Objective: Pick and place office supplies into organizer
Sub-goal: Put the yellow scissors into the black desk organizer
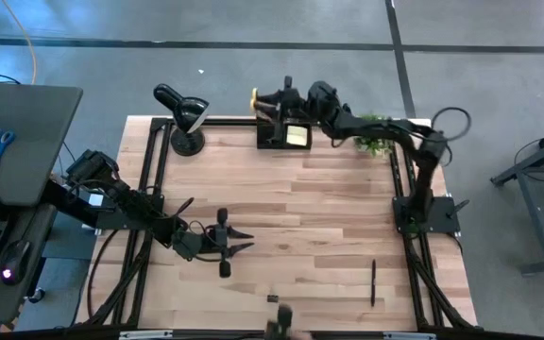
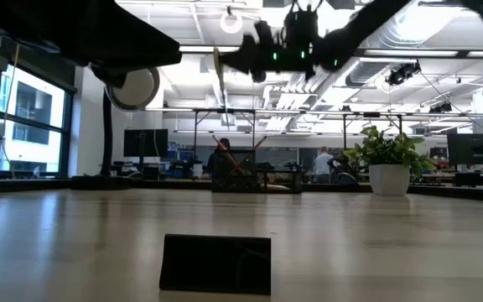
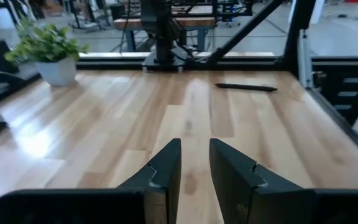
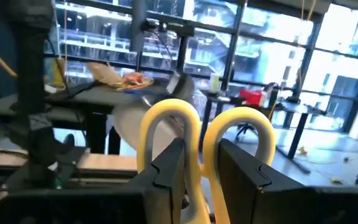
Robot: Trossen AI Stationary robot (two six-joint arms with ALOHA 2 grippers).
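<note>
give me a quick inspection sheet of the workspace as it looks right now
surface: light wooden table, mostly bare
job's things: organizer at the far edge with a yellow sticky-note pad in it; yellow-handled scissors held in the right gripper; black pen lying near the right front
clutter: desk lamp at the far left corner, potted plant at the far right; small dark items near the front edge, too small to tell
grippers: right gripper over the organizer, shut on the scissors; left gripper low over the table, open, empty
cables: looped along the right arm
surroundings: side desk with blue-handled scissors; people far behind
</note>
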